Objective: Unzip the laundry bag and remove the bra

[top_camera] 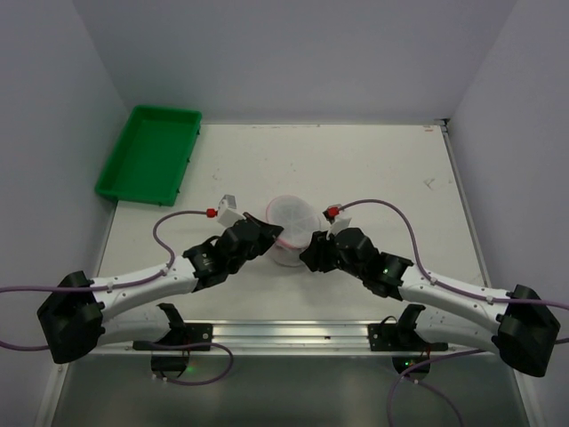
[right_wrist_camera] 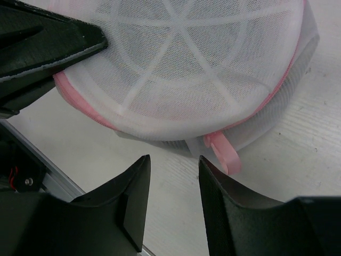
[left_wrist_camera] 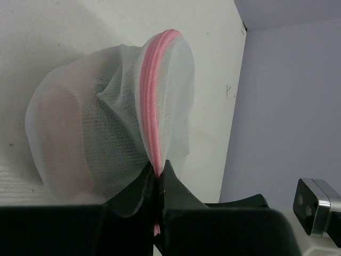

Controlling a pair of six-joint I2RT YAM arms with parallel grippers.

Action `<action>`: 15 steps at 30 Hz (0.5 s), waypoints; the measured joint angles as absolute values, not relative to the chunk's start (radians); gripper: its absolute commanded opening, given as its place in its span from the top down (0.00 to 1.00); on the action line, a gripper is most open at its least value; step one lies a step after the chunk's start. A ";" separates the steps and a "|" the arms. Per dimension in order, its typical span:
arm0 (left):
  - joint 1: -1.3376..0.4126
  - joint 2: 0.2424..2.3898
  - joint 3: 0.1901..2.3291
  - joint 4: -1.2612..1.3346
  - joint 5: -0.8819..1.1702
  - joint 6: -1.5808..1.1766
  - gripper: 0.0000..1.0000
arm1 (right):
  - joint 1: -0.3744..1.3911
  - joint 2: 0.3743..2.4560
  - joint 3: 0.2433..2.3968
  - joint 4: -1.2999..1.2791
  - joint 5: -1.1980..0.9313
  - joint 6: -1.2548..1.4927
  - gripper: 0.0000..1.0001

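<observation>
White see-through mesh, pink trim: laundry bag [top_camera: 292,229], small and drum-shaped, at mid-table between the two arms, toward the near edge. It is tilted and partly lifted off the white table [top_camera: 382,178], one circular face turned toward the right wrist camera, with white ribs radiating from its centre.

Pink zipper trim [left_wrist_camera: 152,96]: runs as a closed band around the bag's rim. A pale pink tint shows through the mesh; what it belongs to cannot be told.

Left gripper [left_wrist_camera: 158,168]: fingers pressed together on the zipper trim and the mesh at the bag's edge.

Right gripper [right_wrist_camera: 173,160]: fingers apart, holding nothing, just below the bag.

Pink pull tab [right_wrist_camera: 224,152]: hangs from the rim beside the right gripper's finger, not touching it.

Green plastic tray [top_camera: 149,153]: far left corner of the table, well apart from the bag.
</observation>
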State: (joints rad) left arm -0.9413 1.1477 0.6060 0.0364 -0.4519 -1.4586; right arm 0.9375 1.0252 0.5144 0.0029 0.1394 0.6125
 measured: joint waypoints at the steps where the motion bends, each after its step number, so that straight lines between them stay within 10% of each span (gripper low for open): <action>1: -0.941 1.145 0.604 0.038 -0.448 -1.459 1.00 | 0.936 1.036 0.516 0.009 0.139 0.612 0.58; 15: -0.929 1.110 0.585 0.041 -0.426 -1.474 1.00 | 0.862 1.061 0.516 0.078 0.107 0.590 0.62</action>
